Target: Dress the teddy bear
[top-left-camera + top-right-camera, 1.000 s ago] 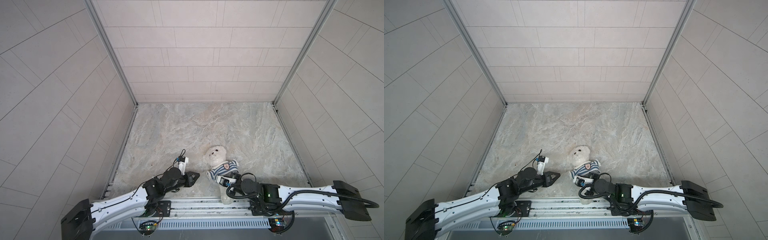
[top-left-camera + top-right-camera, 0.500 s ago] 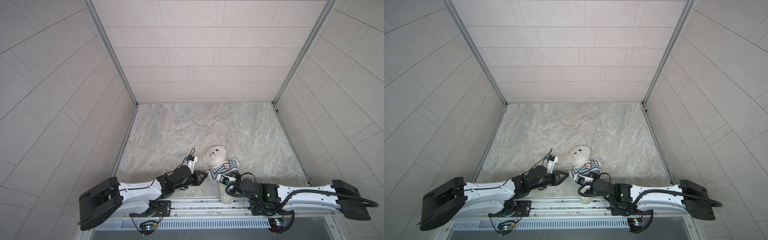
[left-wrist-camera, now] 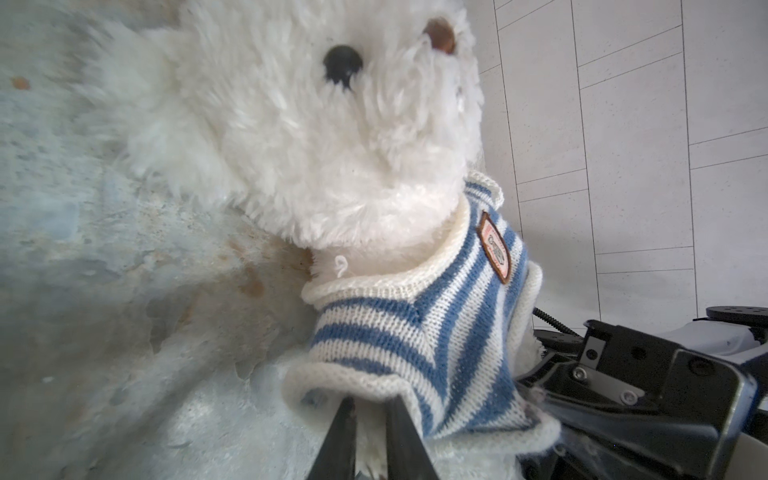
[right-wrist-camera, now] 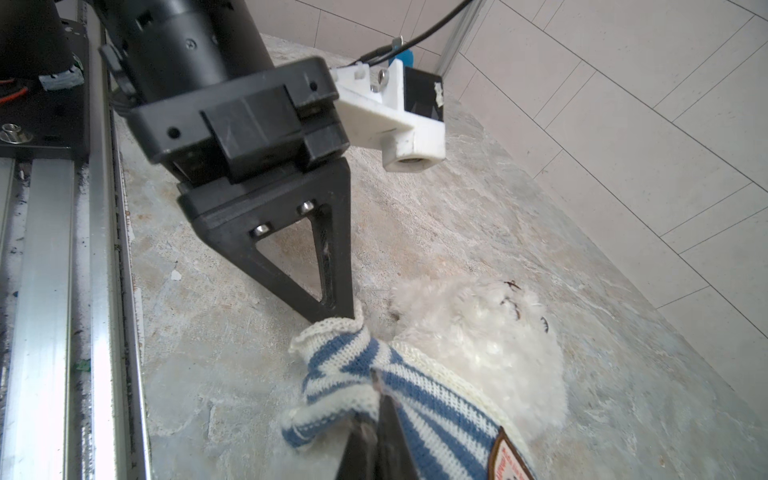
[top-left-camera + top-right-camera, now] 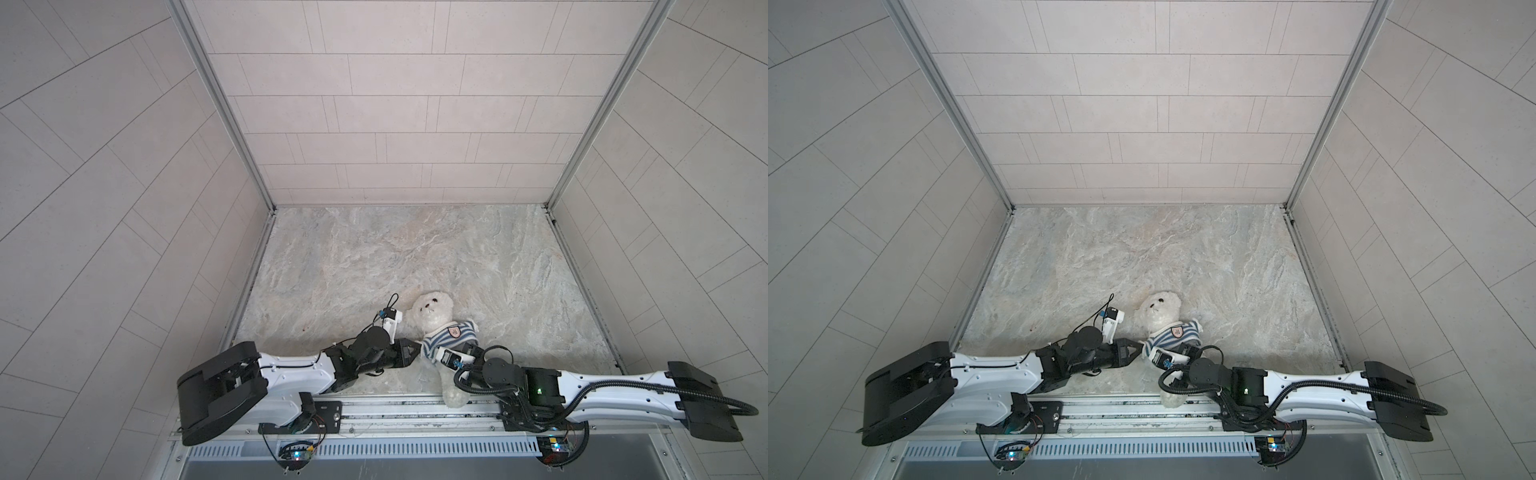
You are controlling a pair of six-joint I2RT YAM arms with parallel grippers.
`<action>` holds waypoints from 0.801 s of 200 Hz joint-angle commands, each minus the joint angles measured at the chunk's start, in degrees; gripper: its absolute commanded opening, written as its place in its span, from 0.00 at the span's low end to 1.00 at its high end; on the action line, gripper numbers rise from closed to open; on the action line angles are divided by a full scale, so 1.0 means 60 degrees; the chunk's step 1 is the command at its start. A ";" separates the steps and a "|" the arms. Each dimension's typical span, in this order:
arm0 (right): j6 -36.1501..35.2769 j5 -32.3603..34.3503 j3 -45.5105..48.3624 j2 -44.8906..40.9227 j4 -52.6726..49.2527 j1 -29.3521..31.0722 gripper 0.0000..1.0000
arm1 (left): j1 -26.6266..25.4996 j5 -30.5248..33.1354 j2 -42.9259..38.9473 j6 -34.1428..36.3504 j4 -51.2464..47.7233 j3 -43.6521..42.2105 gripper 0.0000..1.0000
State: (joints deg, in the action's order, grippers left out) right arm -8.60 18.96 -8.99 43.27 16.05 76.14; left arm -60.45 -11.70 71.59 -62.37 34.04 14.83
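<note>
The right gripper (image 4: 380, 399) pinches the striped shirt (image 4: 432, 403) to steady it on the teddy bear (image 5: 432, 311). The left gripper (image 3: 371, 402), nearly closed, pokes the sleeve (image 3: 332, 370); whether it grabs, I cannot tell.

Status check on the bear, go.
Both at striped shirt: left gripper nearly closed at sleeve cuff, right gripper shut lower on it. Shirt around teddy bear torso, bear on its back. Nothing in the way.

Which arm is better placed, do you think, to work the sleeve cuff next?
Probably left: the left gripper has its jaws at the sleeve cuff; the right gripper is shut on the striped sweater.
</note>
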 commanded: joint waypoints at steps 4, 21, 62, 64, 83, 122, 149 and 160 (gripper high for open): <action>0.0151 0.0195 0.0124 -0.0066 0.0156 0.0076 0.00 | 0.0147 -0.0013 0.0096 -0.0209 0.0383 -0.0051 0.19; 0.0150 0.0210 0.0172 0.0019 0.0323 0.0069 0.00 | 0.0216 -0.0218 0.0272 -0.0204 0.0612 0.0012 0.18; 0.0179 0.0209 0.0140 0.0215 0.0459 0.0084 0.00 | 0.0243 -0.0260 0.0547 -0.0481 0.1187 -0.0206 0.15; 0.0182 0.0209 0.0137 0.0219 0.0459 0.0084 0.00 | 0.0234 -0.0272 0.0559 -0.0487 0.1201 -0.0224 0.15; 0.0155 0.0224 0.0137 0.0249 0.0503 0.0085 0.00 | 0.0245 -0.0331 0.0617 -0.0444 0.1168 -0.0132 0.16; 0.0196 0.0249 0.0162 0.0190 0.0445 0.0098 0.00 | 0.0267 -0.0269 0.0873 -0.0778 0.1897 -0.0488 0.18; 0.0276 0.0267 0.0180 0.0120 0.0386 0.0109 0.00 | 0.0405 -0.0267 0.1103 -0.1183 0.3255 -0.1103 0.16; 0.0327 0.0268 0.0213 0.0113 0.0412 0.0113 0.00 | 0.0404 -0.0281 0.1127 -0.1221 0.3432 -0.1139 0.17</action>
State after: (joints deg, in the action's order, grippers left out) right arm -7.88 19.79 -8.84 44.60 17.72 76.31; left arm -58.57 -13.28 77.36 -67.88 47.72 9.61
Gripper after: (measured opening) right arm 0.043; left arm 0.165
